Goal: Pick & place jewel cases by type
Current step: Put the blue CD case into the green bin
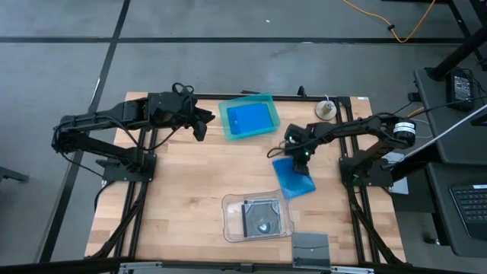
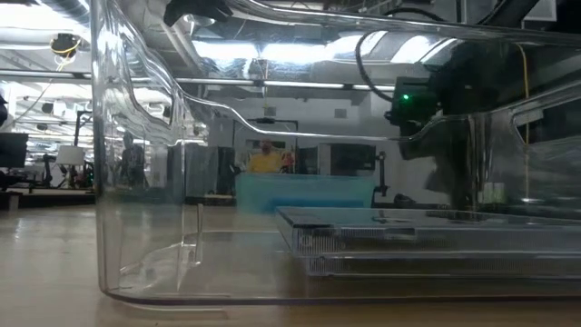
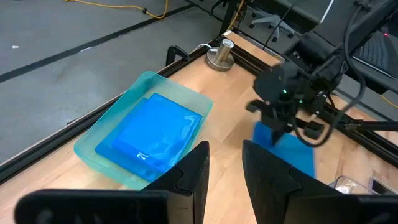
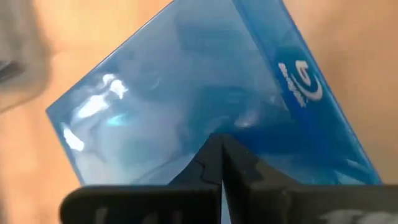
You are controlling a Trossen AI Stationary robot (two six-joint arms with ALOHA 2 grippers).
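Nearest the low cam, the clear rounded tray at the table's front edge holds dark square cases, stacked flat. Going L to R: left gripper hovers near the back edge w/ fingers narrowly apart, empty, beside the teal tray holding blue cases. Right gripper, fingers shut tight, presses tip-down on the last blue case lying right of centre; it's prob light, stiff and slick, so best pinched at an edge.

Both arms are black, built of boxy jointed links with black cables looped along them; the left gripper ends in two flat matte fingers; a green light glows on the right gripper; that arm's shoulder joint carries a round silver-and-black cap.
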